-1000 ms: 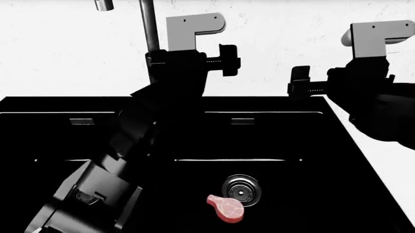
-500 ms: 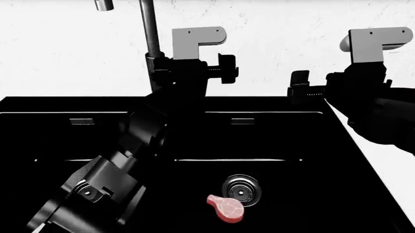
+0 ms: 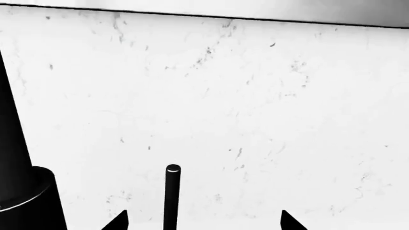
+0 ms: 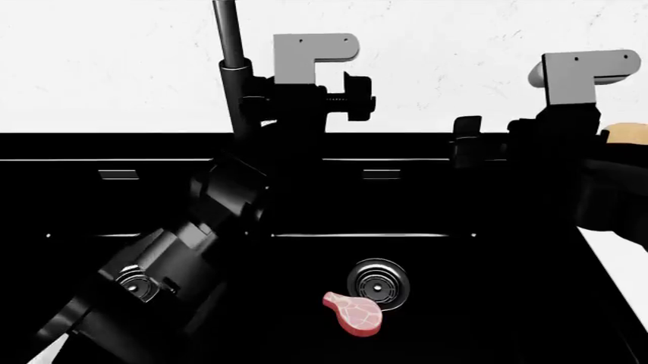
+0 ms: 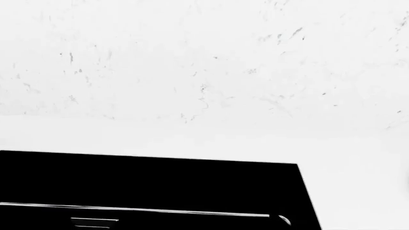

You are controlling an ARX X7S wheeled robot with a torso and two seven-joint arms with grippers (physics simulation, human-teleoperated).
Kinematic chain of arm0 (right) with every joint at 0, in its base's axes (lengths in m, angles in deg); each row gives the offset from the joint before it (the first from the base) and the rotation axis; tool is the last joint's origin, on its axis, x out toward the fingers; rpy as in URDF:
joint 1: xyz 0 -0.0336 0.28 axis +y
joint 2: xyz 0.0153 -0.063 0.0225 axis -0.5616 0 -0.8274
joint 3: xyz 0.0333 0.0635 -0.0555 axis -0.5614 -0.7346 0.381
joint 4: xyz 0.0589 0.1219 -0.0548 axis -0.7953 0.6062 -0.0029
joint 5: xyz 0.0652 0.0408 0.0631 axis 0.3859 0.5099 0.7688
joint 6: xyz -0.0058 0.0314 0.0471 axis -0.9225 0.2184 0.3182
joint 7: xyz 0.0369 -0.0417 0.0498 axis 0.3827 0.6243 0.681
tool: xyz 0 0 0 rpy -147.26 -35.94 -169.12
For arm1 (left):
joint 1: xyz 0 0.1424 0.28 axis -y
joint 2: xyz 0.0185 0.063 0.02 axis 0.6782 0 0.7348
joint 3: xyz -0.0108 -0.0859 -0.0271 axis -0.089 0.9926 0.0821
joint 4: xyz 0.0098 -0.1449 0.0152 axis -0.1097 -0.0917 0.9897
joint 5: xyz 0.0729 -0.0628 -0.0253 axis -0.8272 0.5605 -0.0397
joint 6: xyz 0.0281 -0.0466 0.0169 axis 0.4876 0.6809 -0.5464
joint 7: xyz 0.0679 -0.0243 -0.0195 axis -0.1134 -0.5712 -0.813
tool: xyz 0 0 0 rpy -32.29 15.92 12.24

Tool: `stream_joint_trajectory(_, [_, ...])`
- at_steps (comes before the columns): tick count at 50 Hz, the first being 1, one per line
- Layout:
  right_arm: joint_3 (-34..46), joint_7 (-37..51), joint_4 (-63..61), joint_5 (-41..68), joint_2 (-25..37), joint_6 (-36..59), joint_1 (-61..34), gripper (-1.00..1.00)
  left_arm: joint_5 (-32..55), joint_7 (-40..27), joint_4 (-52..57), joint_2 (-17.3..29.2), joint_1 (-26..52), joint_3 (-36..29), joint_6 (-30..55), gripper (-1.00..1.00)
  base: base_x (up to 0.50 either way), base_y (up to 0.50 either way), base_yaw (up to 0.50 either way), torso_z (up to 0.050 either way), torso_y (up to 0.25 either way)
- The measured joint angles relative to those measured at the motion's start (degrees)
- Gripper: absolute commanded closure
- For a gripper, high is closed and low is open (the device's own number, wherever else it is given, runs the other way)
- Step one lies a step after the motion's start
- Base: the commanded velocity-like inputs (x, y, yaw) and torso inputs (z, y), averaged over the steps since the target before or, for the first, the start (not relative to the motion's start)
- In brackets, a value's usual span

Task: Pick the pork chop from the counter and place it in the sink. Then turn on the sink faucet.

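The pink pork chop [image 4: 353,312] lies on the floor of the black sink's [image 4: 506,303] right basin, just in front of the round steel drain [image 4: 378,283]. Behind the sink rises the sink faucet [image 4: 230,45]. My left gripper [image 4: 303,102] is up at its base. In the left wrist view it [image 3: 204,223] is open, and the thin upright lever [image 3: 172,196] stands between its fingertips [image 3: 118,223], nearer one of them, beside the faucet's thick base [image 3: 26,191]. My right gripper [image 4: 468,140] hovers over the sink's back right rim. Its fingers do not show against the black sink [image 5: 147,187].
The white counter [image 4: 623,258] runs along the sink's right side and back [image 5: 351,191], below a speckled white wall [image 3: 255,96]. A tan round object [image 4: 627,133] peeks out at the right edge. My left arm [image 4: 162,280] crosses the divider and left basin.
The head view has shifted, so the sink's back edge sits higher and the spout tip has left the frame. My left gripper has edged down at the faucet. The pork chop has not moved.
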Motion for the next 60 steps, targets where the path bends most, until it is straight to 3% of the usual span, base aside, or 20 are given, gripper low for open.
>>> stream_joint_trajectory(10, [0.03, -0.2, 0.0, 0.05, 0.18, -0.15, 0.16, -1.0, 2.46, 1.02, -3.94, -0.41, 2.44, -5.44, -4.62, -1.0, 0.0, 0.0, 0.0, 0.0, 0.0])
stream_joint_trajectory(23, [0.43, -0.85, 0.59, -0.46, 0.13, -0.64, 0.41, -1.0, 18.38, 1.24, -12.13, -0.69, 7.06, -23.86, -14.85, -1.0, 0.0, 0.0, 0.0, 0.0, 0.0])
stream_joint_trajectory(32, [0.57, -1.18, 0.77, -0.62, 0.28, -0.97, 0.86, -1.0, 26.01, 1.18, -15.09, -0.71, 8.83, -32.16, -19.05, -1.0, 0.0, 0.0, 0.0, 0.0, -0.107])
stream_joint_trajectory(45, [0.52, -1.3, 0.58, -0.53, 0.6, -1.29, 1.39, -1.0, 29.16, 1.16, -15.68, -0.74, 10.47, -36.89, -21.76, -1.0, 0.0, 0.0, 0.0, 0.0, 0.0])
stream_joint_trajectory(60, [0.63, -2.01, 0.98, -0.89, 0.81, -2.16, 2.23, -1.0, 29.71, 2.0, -14.32, -0.76, 10.47, -38.05, -23.27, -1.0, 0.0, 0.0, 0.0, 0.0, 0.0])
